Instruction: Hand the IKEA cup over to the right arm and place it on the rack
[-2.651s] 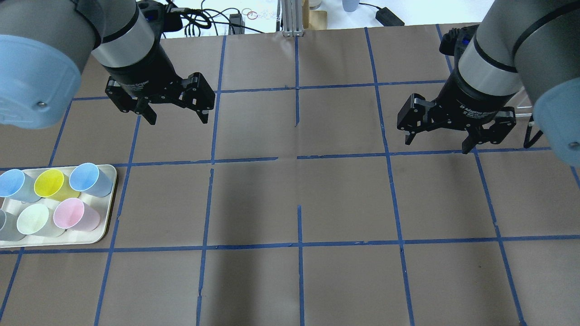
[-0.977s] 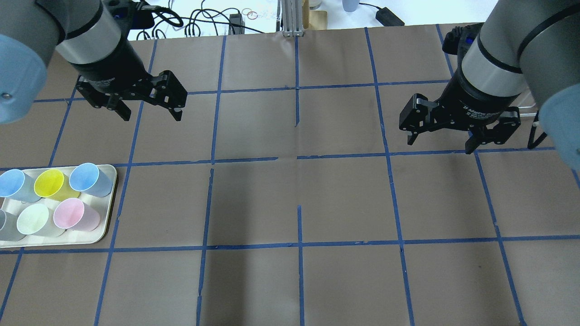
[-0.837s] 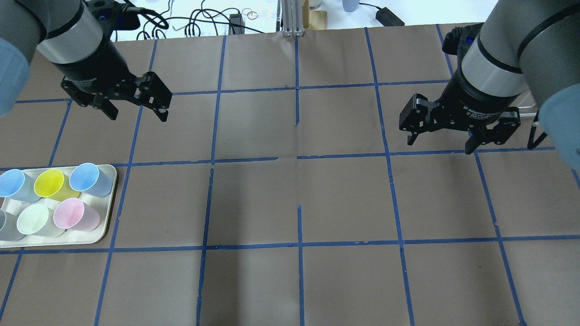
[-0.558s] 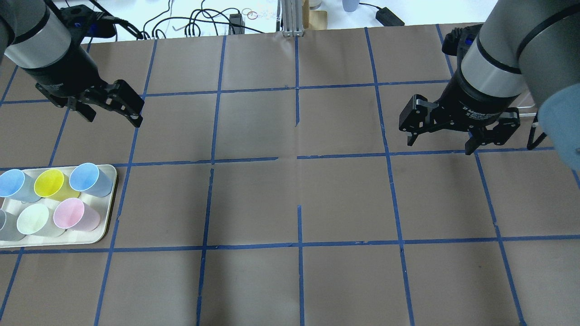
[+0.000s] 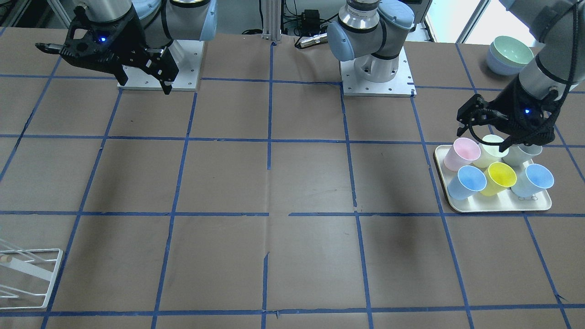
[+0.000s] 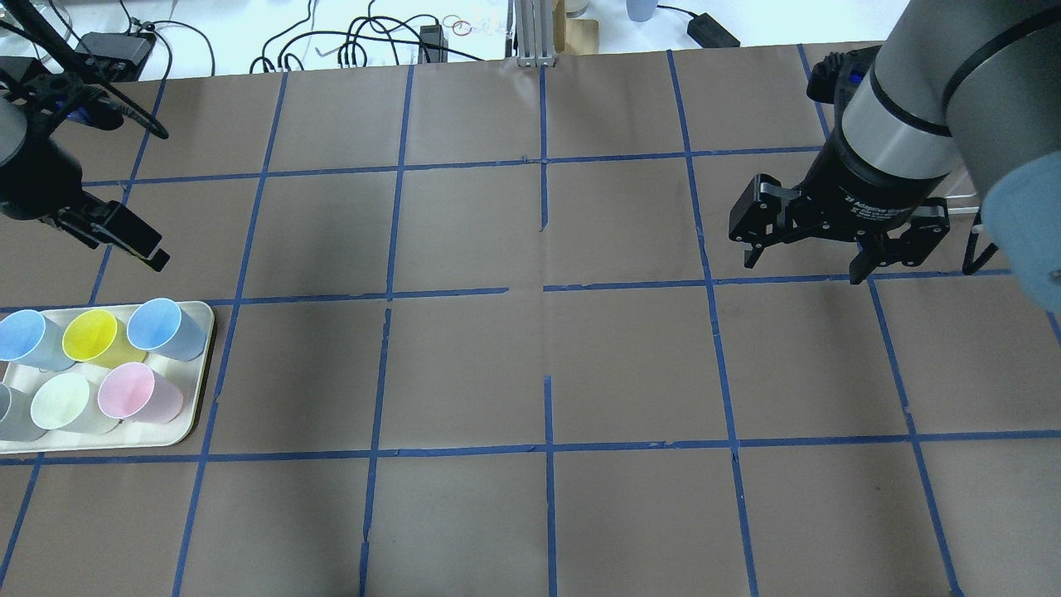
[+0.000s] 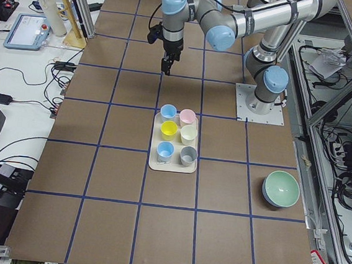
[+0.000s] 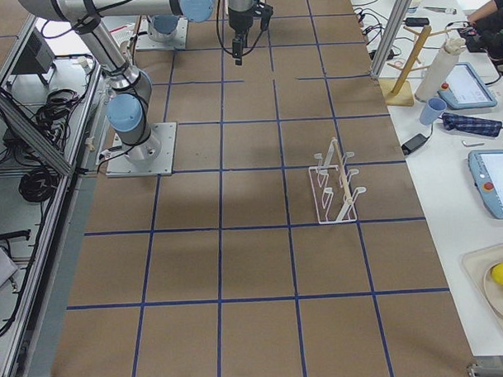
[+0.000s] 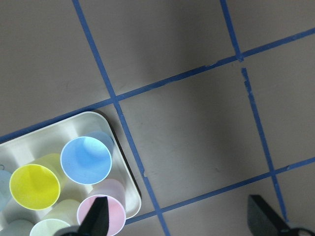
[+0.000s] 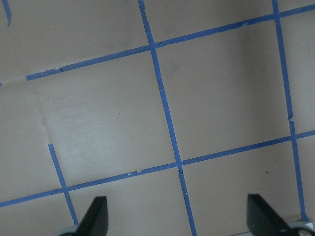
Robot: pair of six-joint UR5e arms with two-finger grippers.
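Note:
Two pale blue IKEA cups (image 6: 157, 325) (image 6: 23, 336) stand upright with yellow, pink, pale green and grey cups on a cream tray (image 6: 197, 419) at the table's left. My left gripper (image 5: 481, 139) is open and empty, hovering high beside the tray. In the left wrist view (image 9: 182, 223) one blue cup (image 9: 86, 160) lies ahead and to the left of the open fingers. My right gripper (image 6: 804, 265) is open and empty above bare table at the right. The white wire rack (image 8: 338, 185) stands on the right side; its corner shows in the front view (image 5: 27, 274).
Stacked green and blue bowls (image 5: 509, 55) sit near the table edge beyond the tray. The two arm bases (image 5: 377, 68) (image 5: 155, 68) stand at the robot's side. Cables (image 6: 373, 41) lie off the far edge. Blue tape lines grid the brown table.
My left arm has swung left from the left-middle of the table to beside the tray, gripper still open. My right arm has barely moved.

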